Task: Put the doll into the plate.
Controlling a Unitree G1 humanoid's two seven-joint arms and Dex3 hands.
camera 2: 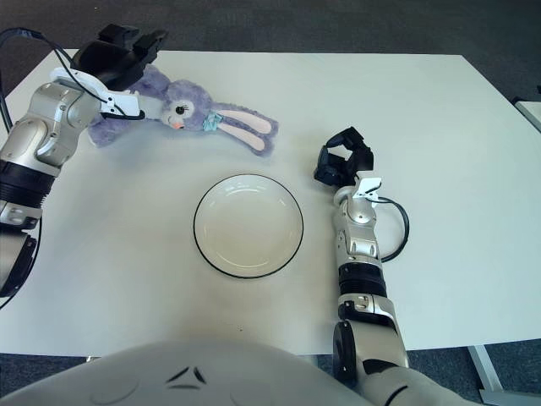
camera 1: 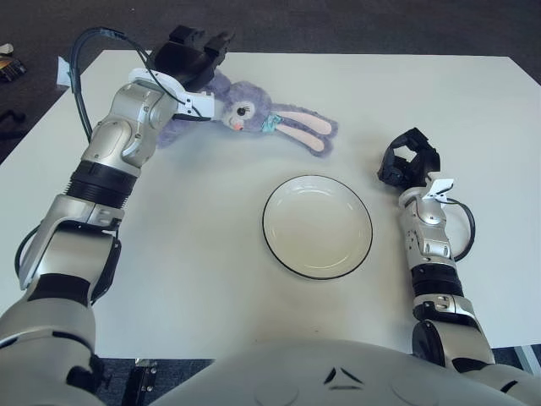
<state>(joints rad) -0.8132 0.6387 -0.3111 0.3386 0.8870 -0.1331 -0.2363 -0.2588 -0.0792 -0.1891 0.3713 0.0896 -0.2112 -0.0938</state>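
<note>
The doll (camera 1: 254,116), a purple long-eared rabbit, lies on its side at the far left of the white bench (camera 1: 211,279), its ear tips just behind the empty plate (camera 1: 317,226). The left hand (camera 1: 196,57) hovers over its body, fingers spread, nothing grasped. The right hand (camera 1: 409,161) sits curled beside the plate's right. Grasp and transfer remain.
</note>
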